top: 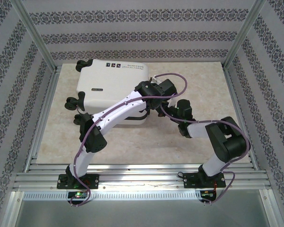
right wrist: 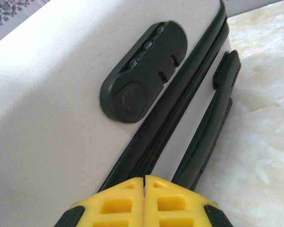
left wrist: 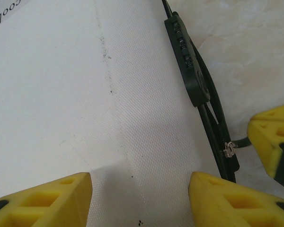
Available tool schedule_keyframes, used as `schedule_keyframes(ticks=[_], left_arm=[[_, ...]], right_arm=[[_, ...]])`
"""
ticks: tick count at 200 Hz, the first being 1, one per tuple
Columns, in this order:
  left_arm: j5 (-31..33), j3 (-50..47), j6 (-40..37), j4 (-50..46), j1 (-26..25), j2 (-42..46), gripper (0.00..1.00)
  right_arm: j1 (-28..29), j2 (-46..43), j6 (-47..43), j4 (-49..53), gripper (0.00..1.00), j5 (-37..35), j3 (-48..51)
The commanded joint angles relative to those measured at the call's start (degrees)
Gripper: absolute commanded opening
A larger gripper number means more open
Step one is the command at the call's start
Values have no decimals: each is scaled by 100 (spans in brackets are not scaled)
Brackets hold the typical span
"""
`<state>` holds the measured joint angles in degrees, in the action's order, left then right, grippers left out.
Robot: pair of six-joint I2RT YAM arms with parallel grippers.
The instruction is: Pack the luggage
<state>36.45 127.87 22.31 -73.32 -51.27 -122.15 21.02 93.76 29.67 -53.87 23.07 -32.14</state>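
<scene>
The luggage [top: 109, 82] lies flat and closed at the back left of the table, white shell up [left wrist: 85, 94], with its black combination lock [right wrist: 142, 71] beside the zipper seam. My left gripper [top: 156, 89] hovers over the shell near its right edge, its yellow fingers [left wrist: 139, 198] open with nothing between them. My right gripper [top: 176, 109] sits at the luggage's right side, fingers [right wrist: 144, 182] shut at the zipper seam. In the left wrist view a thin black tab runs from the metal zipper pull [left wrist: 228, 149] into a right fingertip [left wrist: 270, 137].
The black side handle [right wrist: 213, 118] runs along the luggage next to the marble tabletop [right wrist: 265, 142]. Black caster wheels [top: 75, 101] stick out at the left end. Metal frame posts and patterned walls [top: 270, 71] close the table in.
</scene>
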Motion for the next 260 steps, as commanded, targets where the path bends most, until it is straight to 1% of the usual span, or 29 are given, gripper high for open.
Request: schedule_keyframes(ticks=[1,53,92,148,260], left_arm=[[-109,-263,-165,-1066,141,66,56],[-199,-436,-166,-986,143,162,56],[-338,-808,-226,-731,144,377,56],[-503,-1232,-258,-492,143,615,55],[-583,-1549,-231,-397,145,770,54]], right_arm=[[-332,213,-96,-616,0,-634,-422],[-522,911,94,-763,0,-574,-1043],[-682,1346,217,-796,0,-514,-1461],[-797,1809,311,-715,0,-518,-2059],[-1020,2447,450,-471,0,-688,-3079]])
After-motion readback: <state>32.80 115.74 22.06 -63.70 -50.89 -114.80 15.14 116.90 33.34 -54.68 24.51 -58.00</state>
